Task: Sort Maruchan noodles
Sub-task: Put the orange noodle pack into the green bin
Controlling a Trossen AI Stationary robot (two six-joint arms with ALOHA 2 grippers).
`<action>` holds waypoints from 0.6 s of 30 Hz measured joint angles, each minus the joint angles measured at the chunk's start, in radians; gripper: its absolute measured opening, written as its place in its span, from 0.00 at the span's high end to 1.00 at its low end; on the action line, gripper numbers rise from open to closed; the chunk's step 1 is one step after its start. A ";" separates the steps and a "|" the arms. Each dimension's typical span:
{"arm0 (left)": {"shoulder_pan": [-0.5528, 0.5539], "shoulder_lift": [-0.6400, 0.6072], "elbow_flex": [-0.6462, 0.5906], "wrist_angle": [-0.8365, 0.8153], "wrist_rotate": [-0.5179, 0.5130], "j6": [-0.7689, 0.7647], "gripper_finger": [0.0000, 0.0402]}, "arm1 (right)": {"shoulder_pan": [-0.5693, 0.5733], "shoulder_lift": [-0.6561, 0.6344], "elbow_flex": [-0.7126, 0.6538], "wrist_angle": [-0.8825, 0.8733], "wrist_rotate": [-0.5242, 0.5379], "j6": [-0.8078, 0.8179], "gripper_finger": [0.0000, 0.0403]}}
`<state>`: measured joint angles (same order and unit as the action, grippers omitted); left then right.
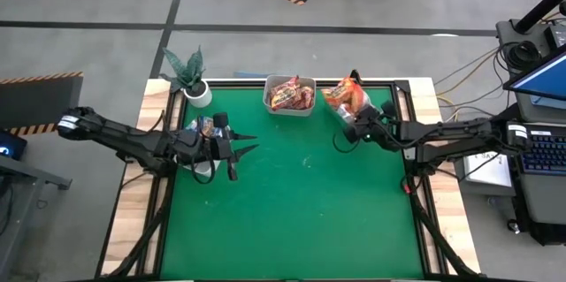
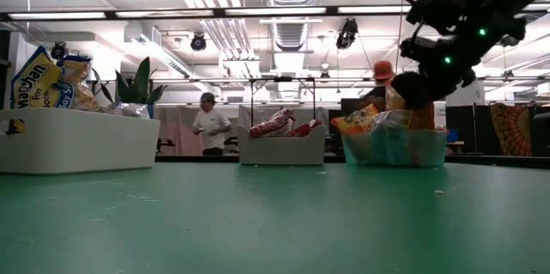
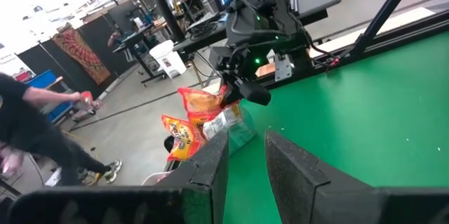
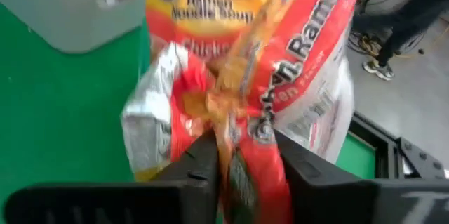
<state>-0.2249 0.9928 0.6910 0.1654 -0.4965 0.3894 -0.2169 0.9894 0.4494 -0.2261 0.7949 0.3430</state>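
Orange-yellow Maruchan noodles [image 1: 340, 95] stand crumpled in one tub, red ones [image 1: 290, 96] and seemingly blue ones [image 1: 205, 125] elsewhere.

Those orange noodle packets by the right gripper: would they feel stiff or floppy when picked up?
Probably floppy at the edges: the orange packets show crinkled, folded wrapper. Likely light, since they stand piled above their clear tub. The shiny plastic might slip between the right gripper fingers.
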 joint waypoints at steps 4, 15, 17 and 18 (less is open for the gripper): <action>0.000 0.000 0.000 -0.001 0.000 -0.005 0.81 | 0.000 0.000 0.067 -0.055 0.009 0.000 0.73; 0.000 0.000 0.000 -0.003 0.000 -0.005 0.81 | -0.109 0.000 0.218 -0.108 0.017 -0.043 0.65; 0.000 0.000 0.000 -0.005 0.000 -0.005 0.81 | -0.141 0.000 0.223 -0.110 0.007 -0.054 0.67; 0.000 0.000 0.000 -0.006 0.000 -0.005 0.81 | -0.155 0.000 0.224 -0.115 -0.011 -0.055 0.68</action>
<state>-0.2249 0.9924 0.6910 0.1598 -0.4969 0.3843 -0.3722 0.9897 0.6735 -0.3413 0.7841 0.2879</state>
